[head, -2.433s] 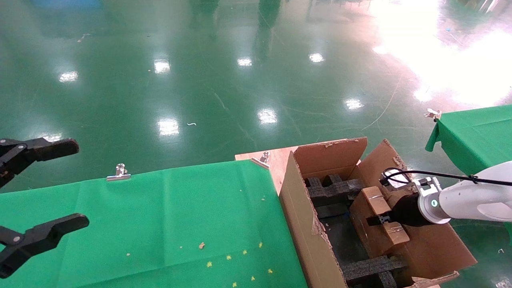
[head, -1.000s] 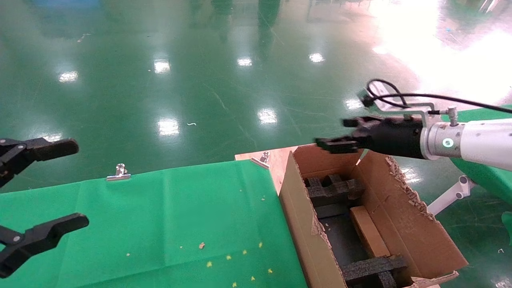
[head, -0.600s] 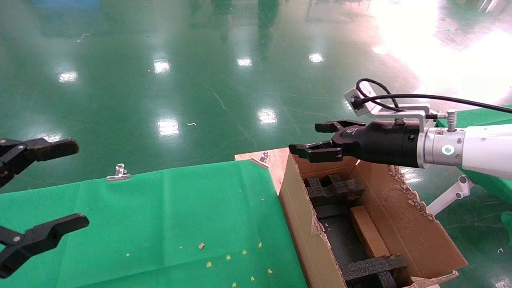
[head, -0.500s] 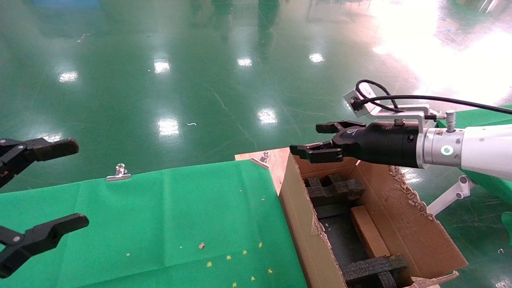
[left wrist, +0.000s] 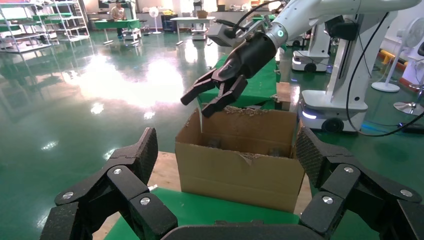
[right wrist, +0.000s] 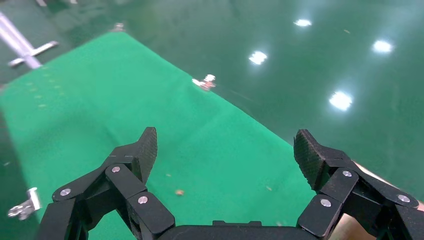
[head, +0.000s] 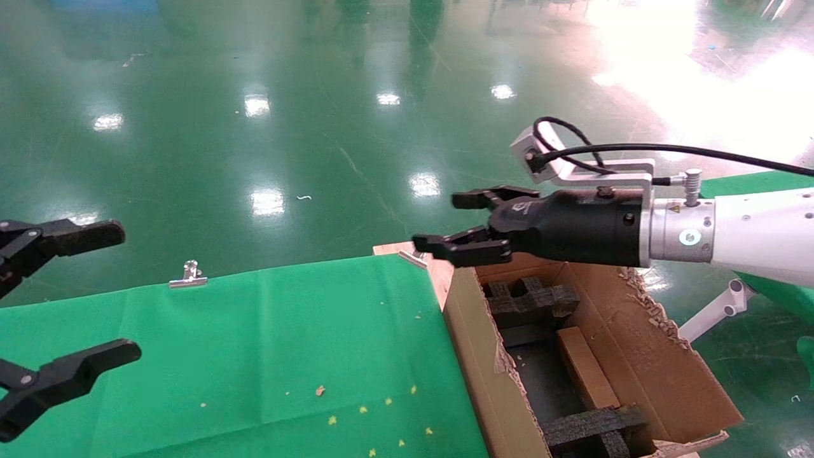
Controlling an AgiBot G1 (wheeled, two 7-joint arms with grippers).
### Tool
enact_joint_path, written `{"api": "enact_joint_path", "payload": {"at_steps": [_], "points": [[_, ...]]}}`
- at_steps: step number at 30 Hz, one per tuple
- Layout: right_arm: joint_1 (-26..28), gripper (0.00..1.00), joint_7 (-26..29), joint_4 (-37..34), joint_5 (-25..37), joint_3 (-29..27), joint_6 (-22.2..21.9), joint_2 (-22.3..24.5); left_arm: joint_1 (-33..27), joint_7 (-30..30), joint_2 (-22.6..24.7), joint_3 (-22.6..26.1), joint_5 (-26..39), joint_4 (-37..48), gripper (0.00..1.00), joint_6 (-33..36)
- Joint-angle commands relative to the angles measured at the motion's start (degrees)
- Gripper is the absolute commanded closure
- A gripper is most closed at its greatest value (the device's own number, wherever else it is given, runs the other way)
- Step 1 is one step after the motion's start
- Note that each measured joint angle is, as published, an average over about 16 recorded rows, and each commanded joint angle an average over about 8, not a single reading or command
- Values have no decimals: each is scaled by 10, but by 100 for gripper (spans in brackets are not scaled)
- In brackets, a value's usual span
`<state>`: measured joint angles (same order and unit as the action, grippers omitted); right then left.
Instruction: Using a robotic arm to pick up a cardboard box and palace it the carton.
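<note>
My right arm (head: 757, 238): it is white with a green ring light and a black wrist. It reaches in from my right side, up in the air above the far end of the carton.

My right gripper (head: 467, 222): its black fingers are spread wide and hold nothing. It hangs over the far left corner of the carton, close to the corner of the green surface. My left wrist view shows it too (left wrist: 207, 97), up above the carton.

Cardboard box (head: 586, 369): the small brown box lies down inside the carton, on the dark floor of it. It sits next to the right wall, between the two black foam blocks. Nothing is touching it from above.

Carton (head: 642, 337): the big brown carton stands just to the right of the green surface, touching its edge. Its flaps stand up and the edges are torn and ragged.

Foam blocks: one black block (head: 531, 299) is at the far end inside the carton. One more (head: 594, 425) is at the near end.

My left gripper (head: 57, 312): it waits at the left side, over the near left part of the green surface. Its fingers are spread wide and hold nothing.

Green surface (head: 254, 356): a green cloth covers it. A silver clip (head: 188, 275) pins the cloth at the far edge. Small yellow crumbs (head: 365, 413) lie on the cloth near me.

Floor (head: 318, 127): it is green and shiny, with bright spots of light on it.
</note>
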<state>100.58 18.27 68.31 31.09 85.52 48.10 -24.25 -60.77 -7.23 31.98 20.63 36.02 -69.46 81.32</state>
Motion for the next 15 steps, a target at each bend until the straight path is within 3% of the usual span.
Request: {"api": "enact_joint_path", "payload": {"at_steps": [1,15], "points": [[-16,0,-3,2,4,-28,15,-4,0,0,0,0,0,0,0,0],[-127,0,-24,17,35,-226,122,-35,0,0,0,0,0,0,0,0]]}}
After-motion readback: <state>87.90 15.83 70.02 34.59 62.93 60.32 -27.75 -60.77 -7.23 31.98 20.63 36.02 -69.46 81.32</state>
